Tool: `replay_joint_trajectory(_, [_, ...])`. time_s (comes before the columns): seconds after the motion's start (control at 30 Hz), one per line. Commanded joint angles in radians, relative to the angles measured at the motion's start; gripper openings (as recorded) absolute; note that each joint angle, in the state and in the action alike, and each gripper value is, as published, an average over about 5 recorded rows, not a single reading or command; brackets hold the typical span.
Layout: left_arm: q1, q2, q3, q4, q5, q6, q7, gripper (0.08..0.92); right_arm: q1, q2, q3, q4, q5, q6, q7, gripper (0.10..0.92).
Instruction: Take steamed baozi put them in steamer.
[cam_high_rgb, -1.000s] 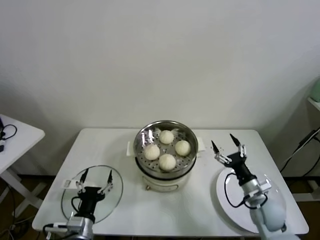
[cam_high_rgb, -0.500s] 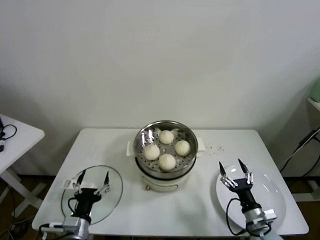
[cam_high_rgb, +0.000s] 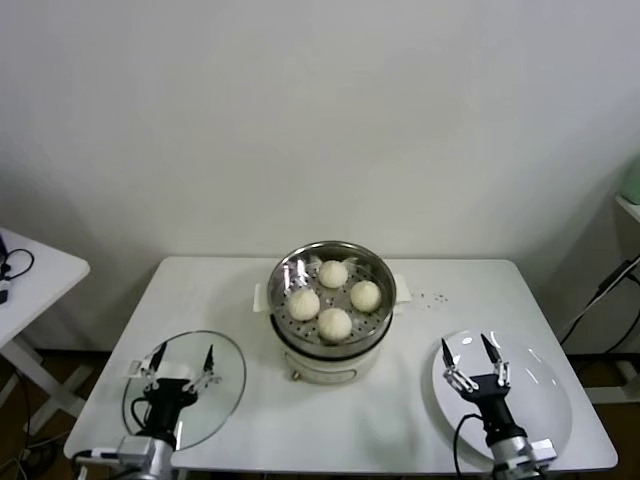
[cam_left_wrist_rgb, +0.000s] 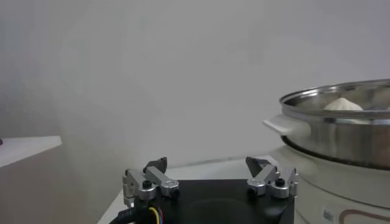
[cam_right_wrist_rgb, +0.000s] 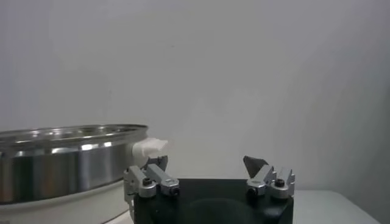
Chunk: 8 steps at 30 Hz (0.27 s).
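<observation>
Right gripper first: its fingers are spread wide with nothing between them, tips pointing away from the robot, poised over the left part of the flat white plate. From the right wrist camera the same fingers stand apart, and beyond them to one side shows the shiny wall of the steamer with its white handle.

Over to the left gripper: fingers likewise parted and empty, hanging above the round glass lid that lies flat on the worktop. The left wrist camera shows those fingers apart, with the steamer ahead and off to the side, one bun top peeking over its rim.

Out from both grippers, ahead and between them, the steamer sits on its white pot base. All four steamed baozi rest inside on the perforated bottom, set in a loose diamond, close together. Both sets of fingers are well apart from the steamer.
</observation>
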<state>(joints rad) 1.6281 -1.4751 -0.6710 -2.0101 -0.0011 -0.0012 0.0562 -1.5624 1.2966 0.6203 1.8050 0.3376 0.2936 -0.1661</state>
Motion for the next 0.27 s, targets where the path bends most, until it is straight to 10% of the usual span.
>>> replay_joint_trajectory(0.03, [0.008,-0.002,-0.003,0.001,-0.015,-0.009,0.006,0.823,-0.033,0.006,0.005,0.019,-0.015,0.005,0.009,0.823])
replay_joint_trajectory(0.27, [0.006,-0.005,-0.005,0.001,-0.019,-0.013,0.001,0.823,-0.04,0.007,0.0,0.021,-0.016,0.011,0.009,0.823])
